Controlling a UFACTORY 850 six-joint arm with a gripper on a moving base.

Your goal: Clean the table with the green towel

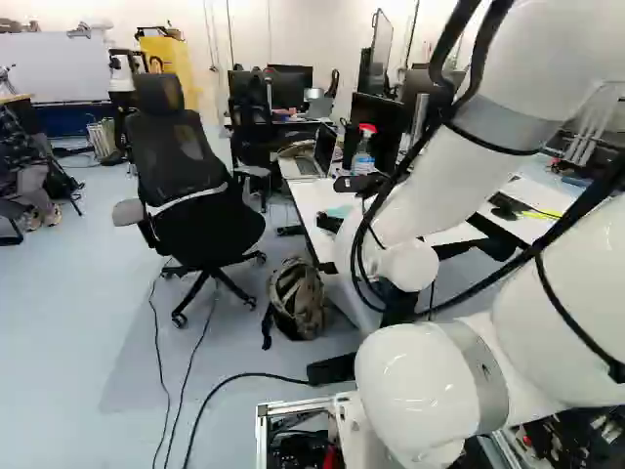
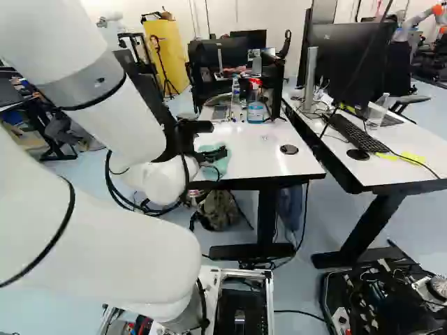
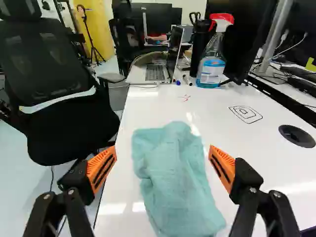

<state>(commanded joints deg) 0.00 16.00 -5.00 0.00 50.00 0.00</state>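
- The hand [image 2: 222,153] is about mid-frame in the right base view, and it's wide open, nothing gripped. Wrist cam backs that up: big gap between the orange pads [image 3: 102,169].
- Green towel [image 3: 173,173] is lying kinda rumpled on the white tabletop [image 3: 237,148], under and ahead of the gap between the fingers. No fingertip touches the tabletop.
- A bit past the towel there's a small red scribble [image 3: 185,98], and off to one side a black marker doodle [image 3: 246,114], like nested loops. Round black grommet [image 3: 296,136] is near the doodle.
- Further out, a couple of pens [image 3: 186,80] lie between the open laptop [image 3: 155,73] and a spray bottle [image 3: 211,71], the one with blue liquid and a red and white head. That cluster is upper middle in the right base view.
- Black holder with scissors [image 3: 199,49] is right behind the bottle, next to a dark monitor [image 3: 252,42].
- Black office chair [image 1: 186,186] is left of the tabletop in the left base view, with a backpack [image 1: 298,298] on the floor around the middle.
- Right side of the right base view has a second white desk [image 2: 398,164] with a black keyboard [image 2: 356,132], plus another robot [image 2: 417,21] way up in the upper right corner.
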